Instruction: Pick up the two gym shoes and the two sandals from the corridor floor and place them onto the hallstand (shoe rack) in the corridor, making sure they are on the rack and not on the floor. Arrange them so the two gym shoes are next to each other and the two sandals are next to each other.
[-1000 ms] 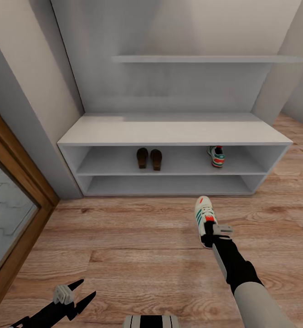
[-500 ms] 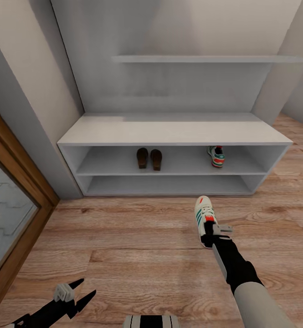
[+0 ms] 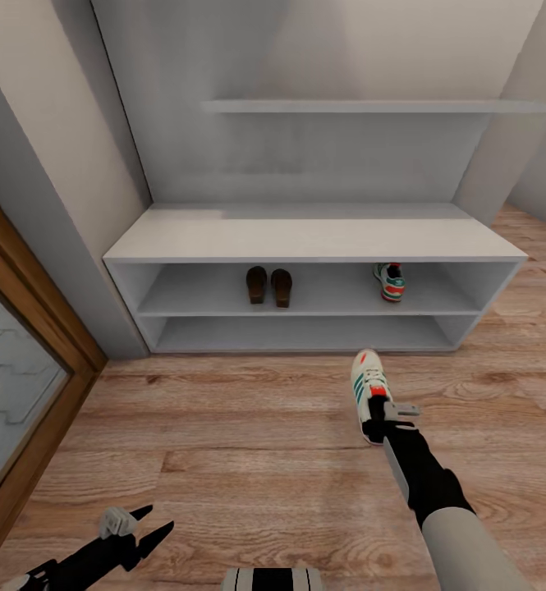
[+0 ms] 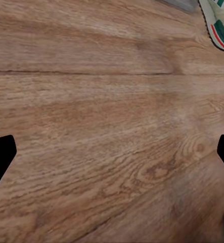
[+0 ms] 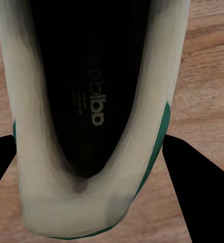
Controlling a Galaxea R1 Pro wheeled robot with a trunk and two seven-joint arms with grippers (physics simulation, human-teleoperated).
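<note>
- Nearest to the robot, the left claw [image 3: 145, 529] hangs low over the corridor floor [image 3: 223, 427] with its two fingers spread wide and nothing between them.
- In the left wrist view the wood planks lie under this claw, and a part of a gym shoe [image 4: 219, 24] shows at the picture's edge.
- A little further, the right claw [image 3: 379, 419] is at the heel of the gym shoe on the floor [image 3: 368, 387]. In the right wrist view its fingers stand on both sides of the heel [image 5: 91, 126], but I cannot tell if they press on it.
- This shoe points its toe toward the hallstand [image 3: 314, 238], near its front.
- On the upper open shelf, the two sandals [image 3: 268, 285] stand side by side, close to the middle.
- On the same shelf, well apart to the right, stands the second gym shoe [image 3: 390, 281].
</note>
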